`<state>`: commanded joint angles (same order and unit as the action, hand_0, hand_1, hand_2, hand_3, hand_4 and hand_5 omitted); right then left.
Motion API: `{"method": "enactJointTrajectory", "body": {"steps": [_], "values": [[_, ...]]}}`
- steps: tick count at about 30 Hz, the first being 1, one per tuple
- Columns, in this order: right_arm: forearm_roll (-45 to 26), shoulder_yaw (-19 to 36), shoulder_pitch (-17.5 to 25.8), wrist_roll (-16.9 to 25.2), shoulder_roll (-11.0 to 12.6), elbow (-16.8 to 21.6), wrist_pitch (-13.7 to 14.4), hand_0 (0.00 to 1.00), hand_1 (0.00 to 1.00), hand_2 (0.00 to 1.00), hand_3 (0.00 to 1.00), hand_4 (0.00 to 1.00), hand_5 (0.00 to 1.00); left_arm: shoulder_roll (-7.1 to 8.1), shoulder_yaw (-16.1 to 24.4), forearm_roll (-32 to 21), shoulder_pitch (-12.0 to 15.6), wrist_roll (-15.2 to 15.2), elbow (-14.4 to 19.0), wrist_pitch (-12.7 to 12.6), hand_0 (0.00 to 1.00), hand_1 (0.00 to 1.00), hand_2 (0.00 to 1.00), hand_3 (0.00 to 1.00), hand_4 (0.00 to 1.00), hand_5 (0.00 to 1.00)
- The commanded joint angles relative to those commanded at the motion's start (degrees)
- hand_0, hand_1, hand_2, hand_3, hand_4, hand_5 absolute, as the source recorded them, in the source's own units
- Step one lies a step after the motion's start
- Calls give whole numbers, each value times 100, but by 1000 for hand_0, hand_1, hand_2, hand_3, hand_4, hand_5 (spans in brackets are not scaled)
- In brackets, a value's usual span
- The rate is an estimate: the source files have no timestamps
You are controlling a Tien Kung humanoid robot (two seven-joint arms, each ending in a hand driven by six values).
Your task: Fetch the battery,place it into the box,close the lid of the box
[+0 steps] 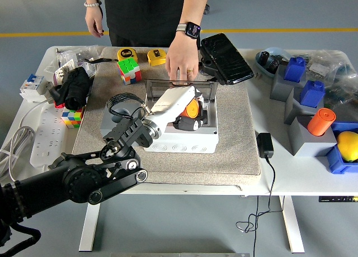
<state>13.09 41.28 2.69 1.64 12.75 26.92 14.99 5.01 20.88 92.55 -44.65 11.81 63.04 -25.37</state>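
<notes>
My left hand [189,113] reaches from the lower left over the open white box [179,139] and is shut on an orange cylindrical battery [192,108], held inside the box's opening. The box's clear lid [182,84] stands open at the far side. A person's hand [183,64] with a ring and a smartwatch rests on that lid. A second orange battery [321,122] stands on a grey block at the right. My right arm is out of view.
The box sits on a beige mat [235,139]. Behind it lie a Rubik's cube [129,71], two yellow tape measures [156,57] and a black case [226,59]. Blue and grey blocks [305,92] and a yellow ball [348,146] crowd the right; a power strip [45,142] lies left.
</notes>
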Motion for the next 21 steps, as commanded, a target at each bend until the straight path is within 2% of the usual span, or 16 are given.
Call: {"method": "enactJointTrajectory", "body": {"steps": [5, 6, 11, 12, 14, 21], "values": [[1, -1, 4, 4, -3, -2, -2, 604, 624, 643, 563, 959, 518, -45, -53, -54, -44, -7, -146, -14, 262, 219, 224, 372, 883, 21], [1, 3, 6, 9, -4, -1, 0, 604, 624, 642, 563, 959, 518, -54, -60, -71, -52, 7, -165, -10, 264, 259, 316, 460, 903, 65], [8, 25, 10, 24, -4, 10, 12, 604, 624, 642, 563, 959, 518, -89, -86, -107, -74, 100, -235, 26, 264, 259, 316, 460, 903, 65], [14, 41, 18, 27, -6, 14, 15, 604, 624, 642, 563, 959, 518, -98, -91, -123, -69, 110, -245, 35, 284, 331, 430, 522, 930, 132], [22, 67, 32, 29, -12, 13, 20, 604, 624, 642, 563, 959, 518, -114, -95, -203, -59, 93, -255, 25, 284, 331, 430, 522, 930, 132], [14, 64, 46, 34, -12, 8, 22, 604, 623, 642, 563, 959, 517, -159, -189, -525, -87, -414, -395, -110, 298, 345, 431, 521, 938, 156]]}}
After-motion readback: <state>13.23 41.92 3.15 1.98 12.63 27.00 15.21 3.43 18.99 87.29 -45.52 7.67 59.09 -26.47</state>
